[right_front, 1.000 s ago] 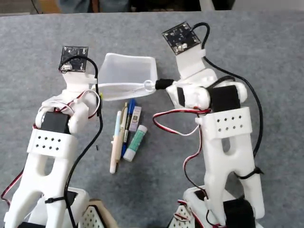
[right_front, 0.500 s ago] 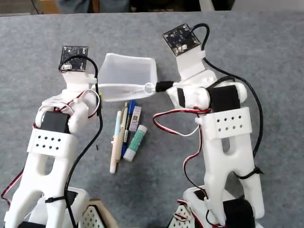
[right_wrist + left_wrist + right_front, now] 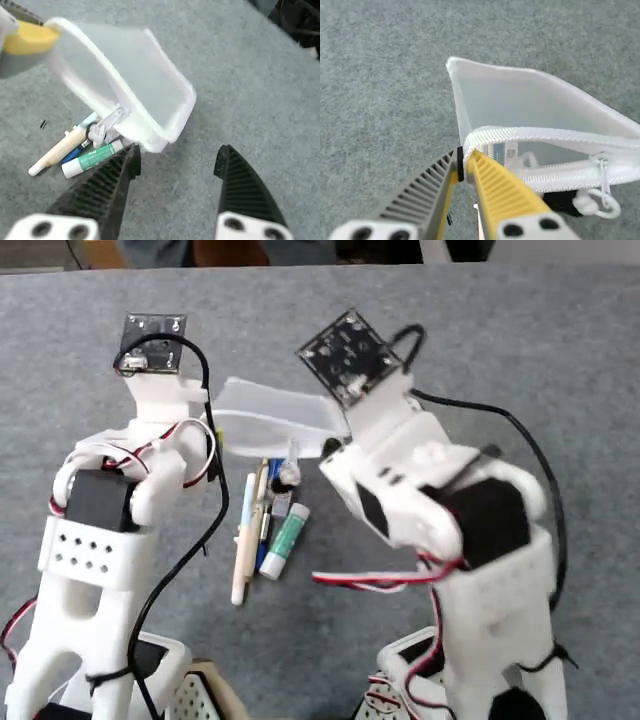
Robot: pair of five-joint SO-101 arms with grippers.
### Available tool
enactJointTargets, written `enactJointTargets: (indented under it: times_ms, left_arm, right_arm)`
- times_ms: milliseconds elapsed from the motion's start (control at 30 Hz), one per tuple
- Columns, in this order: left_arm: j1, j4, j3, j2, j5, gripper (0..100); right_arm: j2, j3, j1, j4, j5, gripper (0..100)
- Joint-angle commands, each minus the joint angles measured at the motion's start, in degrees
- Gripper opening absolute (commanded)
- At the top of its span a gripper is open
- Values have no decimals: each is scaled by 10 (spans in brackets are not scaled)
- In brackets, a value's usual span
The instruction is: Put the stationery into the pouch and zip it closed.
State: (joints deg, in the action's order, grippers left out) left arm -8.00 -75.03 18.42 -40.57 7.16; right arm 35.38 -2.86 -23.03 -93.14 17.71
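Early stage — stationery (image 3: pixel 265 530) on table (image 3: pixel 560 360), pouch (image 3: pixel 270 415) unzipped; left claw (image 3: pixel 462 165) pinching pouch rim w/ right claw (image 3: pixel 177 152) wide, empty.

translucent white pouch (image 3: pixel 270 415) is unzipped, mouth gaping wide. at its six o'clock the stationery (image 3: pixel 262 528) lies bunched side by side, all outside: cream pen (image 3: pixel 241 550), blue pen (image 3: pixel 262 554), green-and-white glue stick (image 3: pixel 286 538).

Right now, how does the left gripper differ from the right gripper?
The left gripper is shut on a corner of the pouch by the zip, while the right gripper is open and holds nothing. The left gripper is yellow and grey, the right gripper black. Both face the pouch, at opposite ends.
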Motion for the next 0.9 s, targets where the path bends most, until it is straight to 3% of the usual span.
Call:
enactJointTargets:
  times_ms: [0, 167, 367, 567, 867]
  left_arm:
    - [-7, -38, -74, -10, 5, 28]
    - [-7, -127, -160, -10, 6, 28]
    - [-7, -214, -216, -5, 6, 28]
    - [-2, -237, -199, -7, 6, 28]
    - [-6, -233, -170, -9, 5, 28]
  right_arm:
    - [19, -36, -11, -25, -2, 257]
    - [22, -35, -22, -58, 1, 257]
    - [45, 5, -102, -77, 40, 255]
    - [97, 98, -160, -74, 84, 257]
    - [133, 202, -159, 9, 137, 255]
